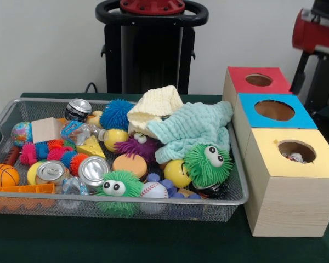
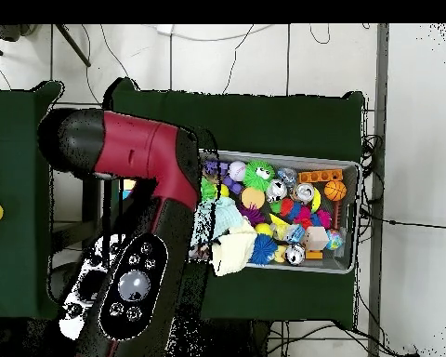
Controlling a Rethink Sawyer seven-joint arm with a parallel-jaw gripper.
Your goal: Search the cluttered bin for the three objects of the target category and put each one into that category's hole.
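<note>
1. I cannot make out my claw for certain in either view. From above, only my red and black arm (image 2: 138, 214) is visible, and it covers the spot where the claw would be, so I cannot tell how it stands.
2. That arm also hides the three boxes from above, along with the bin's (image 2: 349, 216) end nearest them.
3. From the front, the boxes stand in a row just beside the bin: red box (image 1: 256, 82) farthest, blue box (image 1: 271, 114) in the middle, yellow box (image 1: 292, 178) nearest. Each has a round hole on top.
4. Something pale lies inside the yellow box's hole (image 1: 296, 151); I cannot make out what it is.
5. The bin is heaped with fuzzy toys, balls and cans. A teal cloth (image 1: 194, 129) and a cream cloth (image 1: 153, 107) lie over the pile and hide what is beneath.
6. A green cloth covers the table (image 1: 153, 241). From above, cables trail over the pale floor (image 2: 417, 112) around it.
</note>
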